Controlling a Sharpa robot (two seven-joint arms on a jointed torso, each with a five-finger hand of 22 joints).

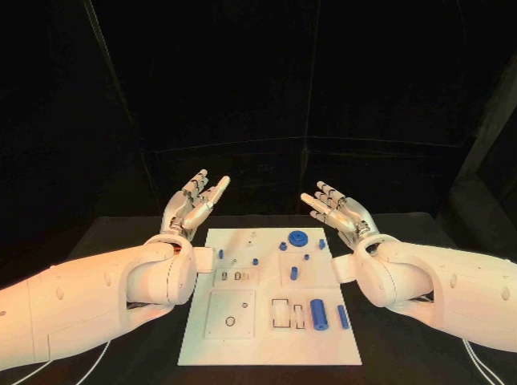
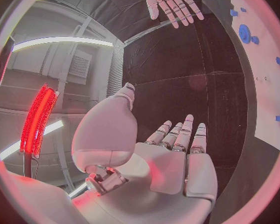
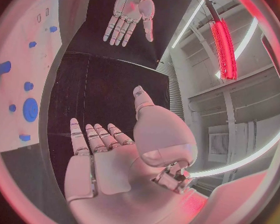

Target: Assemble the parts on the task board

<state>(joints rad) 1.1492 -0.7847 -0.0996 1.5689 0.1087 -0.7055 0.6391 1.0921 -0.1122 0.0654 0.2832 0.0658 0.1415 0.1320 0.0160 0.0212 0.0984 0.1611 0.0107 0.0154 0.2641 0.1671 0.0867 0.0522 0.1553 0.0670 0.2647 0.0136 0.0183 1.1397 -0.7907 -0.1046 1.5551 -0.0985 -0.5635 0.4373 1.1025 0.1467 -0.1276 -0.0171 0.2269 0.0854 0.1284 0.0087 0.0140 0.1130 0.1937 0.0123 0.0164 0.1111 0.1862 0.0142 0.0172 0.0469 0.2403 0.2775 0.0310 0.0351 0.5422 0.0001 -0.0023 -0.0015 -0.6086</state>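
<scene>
Task board (image 1: 270,345) lies at the lower centre of the head view, white on the black table (image 1: 119,233). Flanking its upper edge, the left hand (image 1: 195,200) and right hand (image 1: 341,205) hover with fingers spread, holding nothing. A blue cylinder (image 1: 320,314) lies loose at the board's lower right, a blue round knob (image 1: 297,237) near the top. Judging from this, the first reach should descend straight over one loose part, fingers still wide, closing only once it is centred.
</scene>
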